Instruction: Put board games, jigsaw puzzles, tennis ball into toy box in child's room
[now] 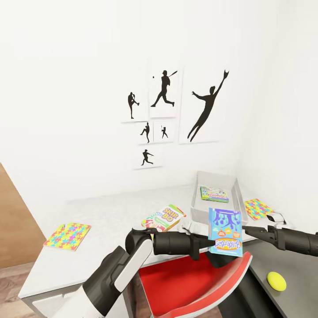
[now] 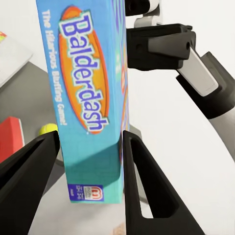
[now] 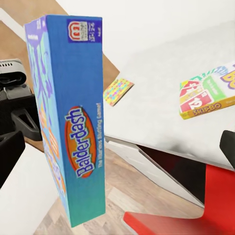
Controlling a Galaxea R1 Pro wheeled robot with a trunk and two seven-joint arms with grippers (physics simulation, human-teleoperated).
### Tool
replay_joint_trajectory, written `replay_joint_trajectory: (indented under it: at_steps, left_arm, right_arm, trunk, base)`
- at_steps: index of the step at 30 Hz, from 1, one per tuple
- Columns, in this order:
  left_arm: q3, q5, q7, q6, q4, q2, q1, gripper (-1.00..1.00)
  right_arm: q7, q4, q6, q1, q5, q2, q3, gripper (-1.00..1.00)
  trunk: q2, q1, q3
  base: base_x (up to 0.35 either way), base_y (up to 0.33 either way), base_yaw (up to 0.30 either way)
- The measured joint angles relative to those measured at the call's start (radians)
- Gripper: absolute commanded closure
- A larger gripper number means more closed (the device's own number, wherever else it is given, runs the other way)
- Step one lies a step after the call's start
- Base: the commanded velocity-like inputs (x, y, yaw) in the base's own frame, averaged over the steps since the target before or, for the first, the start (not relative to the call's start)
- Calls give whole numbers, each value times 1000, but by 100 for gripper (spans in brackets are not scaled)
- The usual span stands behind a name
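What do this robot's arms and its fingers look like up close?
Both arms are thick black tubes; the left arm joins a white and dark grey shoulder shell. The left gripper has two flat, tapering black fingers, one slotted. The right gripper carries a white-and-grey block behind it.

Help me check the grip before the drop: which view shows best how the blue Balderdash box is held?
The left wrist view: the left gripper has a finger pressed on each side of the Balderdash box. The head view shows the box hanging upright above the red chair. The right wrist view shows its spine, not the grip.
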Motion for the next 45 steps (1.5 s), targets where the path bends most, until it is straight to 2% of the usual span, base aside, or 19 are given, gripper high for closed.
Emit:
replay_joint_trajectory:
  at_steps: [12,20,31,45]
  left_arm:
    - [-1,1,0,-18,33,-11,-16,100]
    - [-2,1,0,-21,36,-12,-17,100]
    - [-29,0,1,-27,36,-12,-17,100]
    - [-35,-1,2,-29,36,-12,-18,100]
  right_arm:
    - [0,0,10,0,0,2,27,-100]
    - [-1,0,17,0,0,5,30,-100]
    - [-1,0,26,-1,1,9,32,-100]
    - [-1,0,28,-2,2,10,45,-100]
  trunk:
    - [0,0,0]
    - [0,0,0]
    - [0,0,0]
    - [0,0,0]
  base:
    - [0,0,0]
    - [0,0,0]
    - [0,0,0]
    - [0,0,0]
